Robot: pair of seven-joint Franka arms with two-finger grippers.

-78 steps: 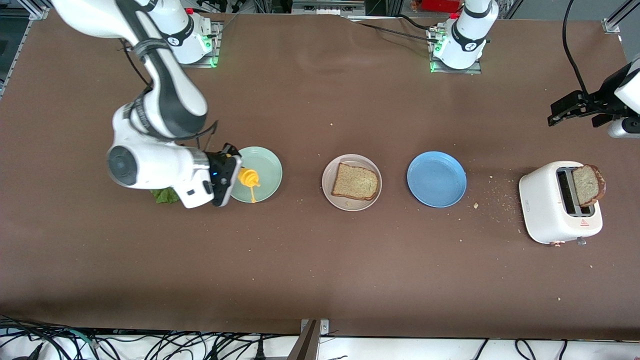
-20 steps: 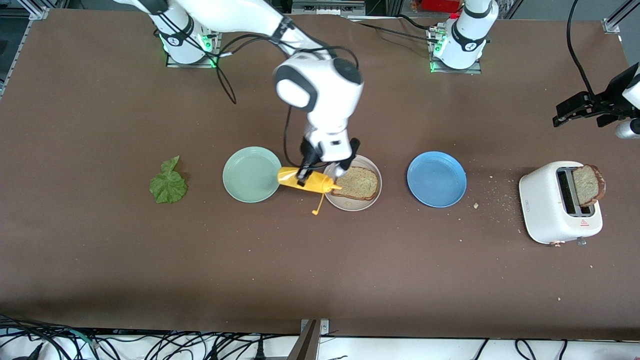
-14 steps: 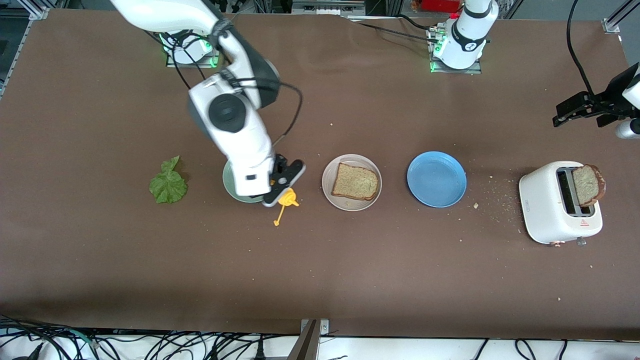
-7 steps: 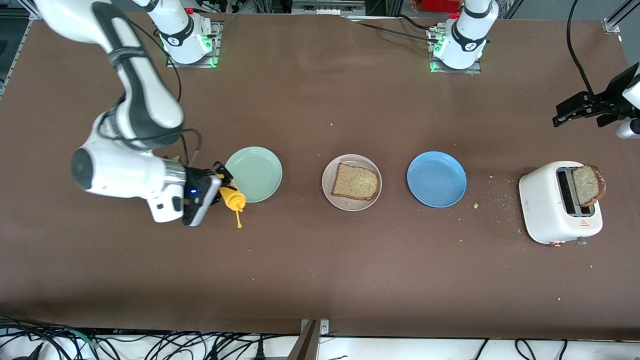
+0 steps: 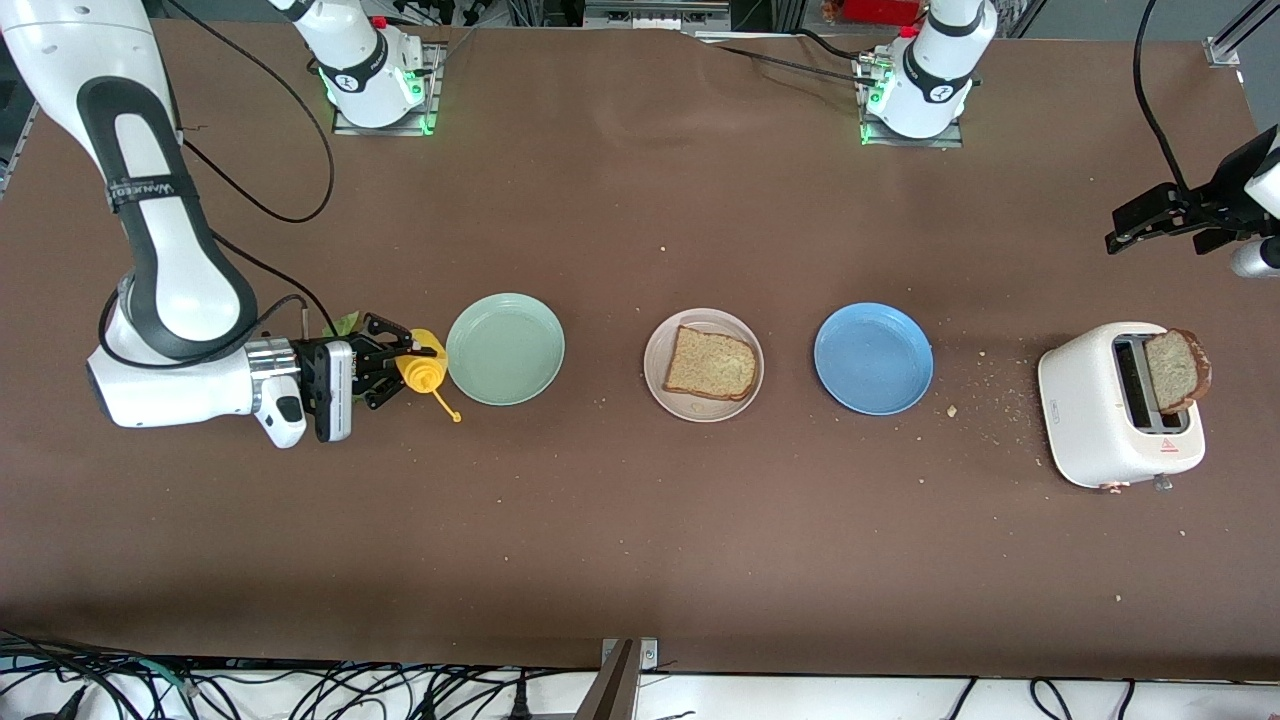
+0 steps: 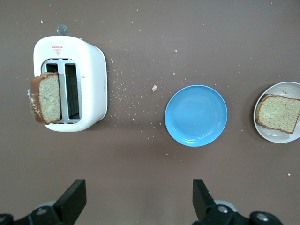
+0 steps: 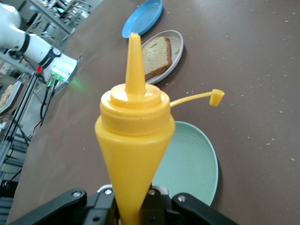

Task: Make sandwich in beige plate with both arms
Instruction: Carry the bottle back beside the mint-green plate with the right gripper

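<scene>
- Right claw (image 5: 395,358) moves well above the surface beside the smooth round mint-green plate (image 5: 505,348), toward the right arm's end of the brown matte surface (image 5: 640,540), clenched on a glossy yellow plastic squeeze bottle (image 5: 420,367).
- The bottle's thin tethered cap (image 5: 455,416) dangles off to one side; the green plate's rim is just beside the bottle.
- Wide bare brown surface lies nearer the front camera than the row of plates.
- Round pale beige plate (image 5: 703,364) sits mid-row, carrying one square grainy brown bread slice (image 5: 709,365) with a dark crust, nothing on top of it.
- Glossy round blue plate (image 5: 873,358) sits empty between the beige plate and the rounded white toaster (image 5: 1118,405).
- Second crusty bread slice (image 5: 1176,369) stands up out of a toaster slot; crumbs (image 5: 990,405) are scattered between toaster and blue plate.
- Left claw (image 5: 1165,215) waits high over the left arm's end of the surface, released, fingers (image 6: 72,202) spread wide.
- Right wrist view alone shows the bottle's cone nozzle (image 7: 134,61) and ribbed collar close up.
- A sliver of crinkled green lettuce leaf (image 5: 343,322) peeks out by the right claw.
</scene>
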